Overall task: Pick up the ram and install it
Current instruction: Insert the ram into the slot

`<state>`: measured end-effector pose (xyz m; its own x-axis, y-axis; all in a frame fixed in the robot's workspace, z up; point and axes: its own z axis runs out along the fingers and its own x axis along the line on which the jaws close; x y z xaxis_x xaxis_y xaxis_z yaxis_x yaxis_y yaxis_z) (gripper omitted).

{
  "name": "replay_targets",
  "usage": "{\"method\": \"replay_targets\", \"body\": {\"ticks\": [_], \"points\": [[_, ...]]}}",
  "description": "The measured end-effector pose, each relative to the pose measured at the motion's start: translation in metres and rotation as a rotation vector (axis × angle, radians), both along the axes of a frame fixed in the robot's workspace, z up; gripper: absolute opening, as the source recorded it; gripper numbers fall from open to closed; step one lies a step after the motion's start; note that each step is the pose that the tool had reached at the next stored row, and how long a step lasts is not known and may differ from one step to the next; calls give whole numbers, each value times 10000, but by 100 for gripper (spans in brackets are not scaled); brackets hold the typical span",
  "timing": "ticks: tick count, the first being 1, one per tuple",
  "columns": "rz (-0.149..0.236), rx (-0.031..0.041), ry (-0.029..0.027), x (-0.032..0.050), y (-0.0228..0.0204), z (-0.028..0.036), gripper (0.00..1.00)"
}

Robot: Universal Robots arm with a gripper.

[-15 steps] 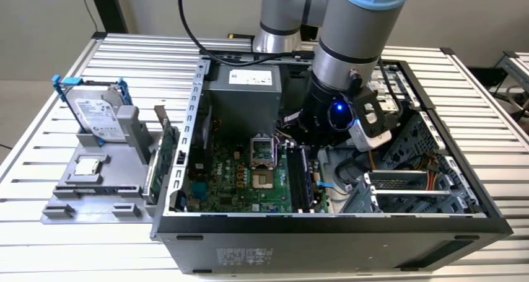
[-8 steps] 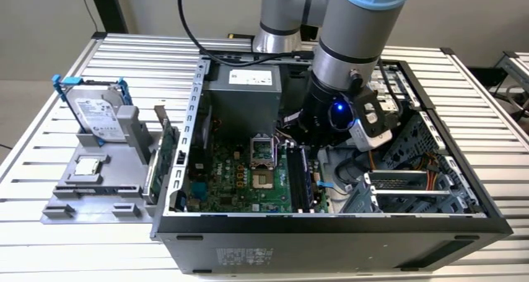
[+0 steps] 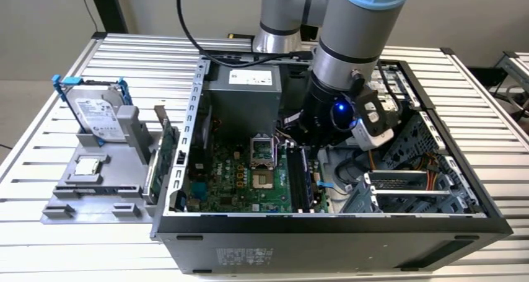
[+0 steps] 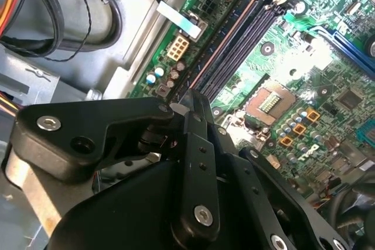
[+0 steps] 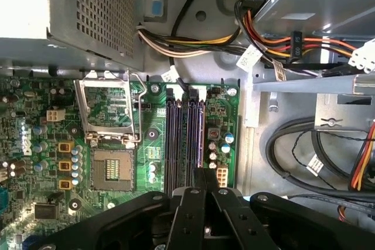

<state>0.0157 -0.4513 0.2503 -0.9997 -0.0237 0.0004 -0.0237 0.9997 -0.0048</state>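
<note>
Table (image 3: 49,251): a top of metal slats is seen in the exterior view, with everything set on it.
Grey holder (image 3: 91,195): it is placed at nine o'clock of the computer case, well apart from the arm.
Hard drive (image 3: 95,111): a silver drive in a blue frame is stood upright at the holder's twelve o'clock end.
Processor chip (image 3: 87,165): it is laid flat on the holder, at six o'clock of the hard drive.
Expansion card (image 3: 165,152): a green card is held on edge at the holder's three o'clock side, just beside the case wall.
Computer case (image 3: 331,242): it is laid on its side with the interior exposed.
Motherboard (image 3: 231,183): the green board is seen flat on the case floor, with the power supply (image 3: 244,90) at its twelve o'clock.
Processor socket (image 3: 262,150): it is seen near the board's middle, at nine o'clock of the memory slots.
Memory slots (image 5: 179,139): long dark slots are set side by side.
Ram (image 4: 225,39): the stick is seen edge-on as a thin line, held over the slot at the row's three o'clock edge. Whether it is seated cannot be told.
Gripper (image 4: 190,93): the jaws are closed to a narrow gap and the ram's end is pinched between the black fingers.
Arm (image 3: 355,34): it is lowered into the case from twelve o'clock.
Drive cage (image 3: 413,183): it is seen at three o'clock of the gripper, with bundled cables beside it.
</note>
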Motion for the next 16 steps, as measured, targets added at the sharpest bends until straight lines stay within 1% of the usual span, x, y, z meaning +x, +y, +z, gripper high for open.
{"method": "replay_targets", "body": {"ticks": [8, 16], "points": [[923, -1, 0, 0, 0, 0, 0], [1326, -1, 0, 0, 0, 0, 0]]}}
